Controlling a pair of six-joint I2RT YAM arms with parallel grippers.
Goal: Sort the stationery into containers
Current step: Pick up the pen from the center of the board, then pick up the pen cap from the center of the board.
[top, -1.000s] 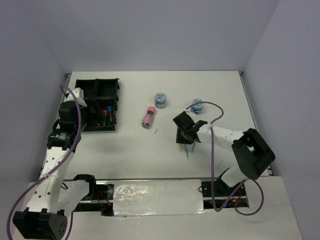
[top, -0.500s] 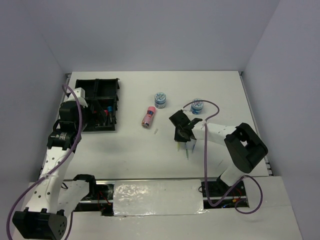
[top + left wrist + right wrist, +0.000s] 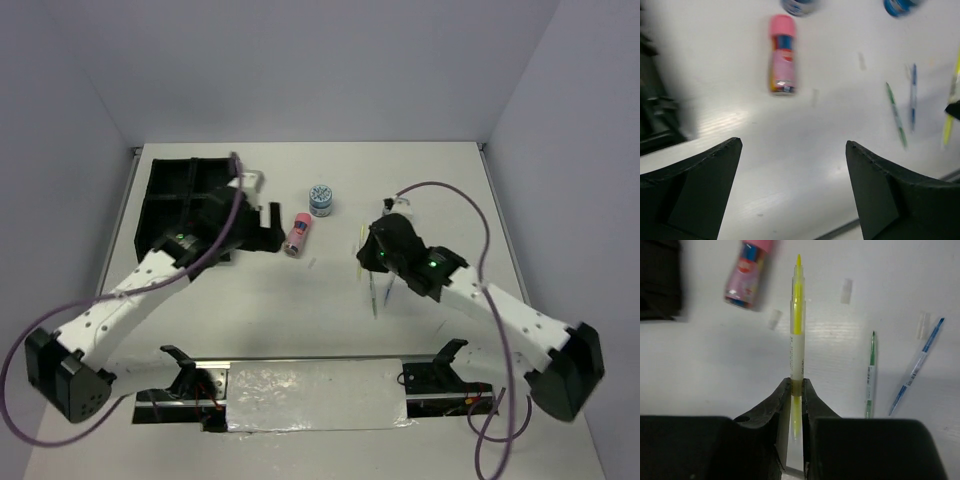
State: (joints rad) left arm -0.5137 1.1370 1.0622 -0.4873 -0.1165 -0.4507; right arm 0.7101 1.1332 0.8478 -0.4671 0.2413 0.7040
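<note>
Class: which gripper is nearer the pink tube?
Left. The left gripper sits close beside the tube; the right gripper, holding a yellow pen, is farther off on its other side.

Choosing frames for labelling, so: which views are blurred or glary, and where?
Left wrist: smeared throughout, the pink tube and green pen soft, a glare patch on the table. Right wrist: yellow pen crisp, the pink tube beyond it blurred. Top external: sharp, with sheen on the near-edge strip.

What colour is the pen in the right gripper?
The pen is yellow with a translucent barrel, clearest in the right wrist view.
</note>
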